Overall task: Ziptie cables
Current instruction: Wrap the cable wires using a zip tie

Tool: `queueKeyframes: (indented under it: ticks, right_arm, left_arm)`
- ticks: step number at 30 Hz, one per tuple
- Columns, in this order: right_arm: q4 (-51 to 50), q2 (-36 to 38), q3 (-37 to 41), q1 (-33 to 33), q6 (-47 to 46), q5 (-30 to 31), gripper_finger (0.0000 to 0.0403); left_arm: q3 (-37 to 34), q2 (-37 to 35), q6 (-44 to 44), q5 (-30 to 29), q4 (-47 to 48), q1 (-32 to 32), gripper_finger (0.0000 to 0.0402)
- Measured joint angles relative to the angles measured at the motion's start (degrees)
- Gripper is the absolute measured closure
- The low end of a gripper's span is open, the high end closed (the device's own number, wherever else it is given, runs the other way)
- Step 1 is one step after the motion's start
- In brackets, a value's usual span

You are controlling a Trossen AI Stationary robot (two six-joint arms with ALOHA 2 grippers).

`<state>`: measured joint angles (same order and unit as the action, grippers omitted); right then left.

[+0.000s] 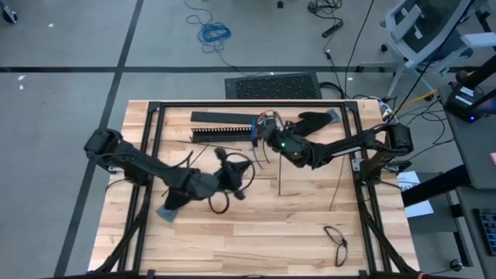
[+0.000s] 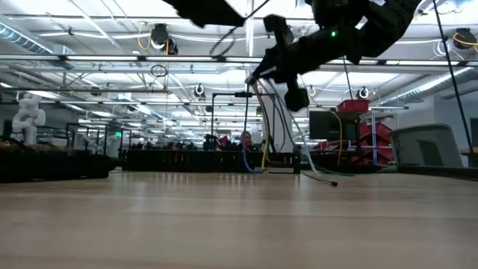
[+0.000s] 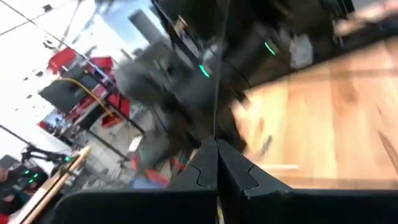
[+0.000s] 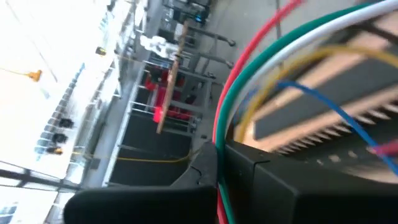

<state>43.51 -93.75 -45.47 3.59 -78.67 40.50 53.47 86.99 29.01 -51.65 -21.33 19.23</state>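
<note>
Both arms are up off the table — the right gripper (image 1: pixel 267 133) is pinched shut on the cables (image 4: pixel 249 93), and the right wrist view shows red, green, white, yellow and blue strands curving away in arcs to the upper right, the red and green running between its closed fingers. The bundle sits toward the back of the table, just in front of the black slotted bar (image 1: pixel 225 133). From table height the cables (image 2: pixel 272 119) hang from the raised gripper and trail down to the wood.

These wires look light and limp; they will sag, splay and slide past one another, so I'd judge the best hold is where they already run together, close to the pinch, not out on the loose arcs.

The left gripper (image 1: pixel 225 172) is closed too, nipping a thin black strand (image 3: pixel 216 74) that rises straight from its tips — strip or cable, I cannot tell. A black loop (image 1: pixel 236 174) curls beside it.

From above you get the layout: two arms near mid-table, another black loop (image 1: pixel 335 242) lying well apart near the front right. Only the low view shows how high the bundle rides.
</note>
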Motion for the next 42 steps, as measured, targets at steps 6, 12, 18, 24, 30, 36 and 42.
queueKeyframes:
  ticks: [6, 12, 18, 24, 30, 36, 42]
  right_arm:
    - [0.8, 3.6, 0.0, 0.6, 4.1, -0.3, 0.0403]
    - [5.1, 3.3, 0.0, -0.1, 3.0, -0.3, 0.0403]
    - [1.2, 3.2, 0.0, -3.6, 1.5, 0.1, 0.0403]
    - [2.3, 3.1, 0.0, -4.1, -0.1, 0.4, 0.0403]
    - [5.3, 3.1, 0.0, -4.7, 0.0, 0.0, 0.0403]
    - [7.3, 3.1, 0.0, -6.3, -1.4, -0.2, 0.0403]
    - [8.5, 3.1, 0.0, -7.4, -1.7, 0.3, 0.0403]
  left_arm:
    - [0.0, -2.8, 1.0, -7.6, 6.8, 2.7, 0.0401]
    - [-0.1, 0.9, 14.9, 1.5, 1.3, -0.4, 0.0401]
    - [-0.1, 3.5, 27.9, 5.1, -11.6, -3.0, 0.0401]
    - [-0.1, 3.6, 29.8, 10.1, -19.0, -5.0, 0.0401]
    - [-0.1, 3.6, 30.5, 15.4, -19.3, -6.0, 0.0401]
    - [-0.1, 3.6, 34.8, 16.7, -18.6, -8.1, 0.0401]
    - [-0.1, 3.6, 39.3, 17.5, -18.7, -9.4, 0.0401]
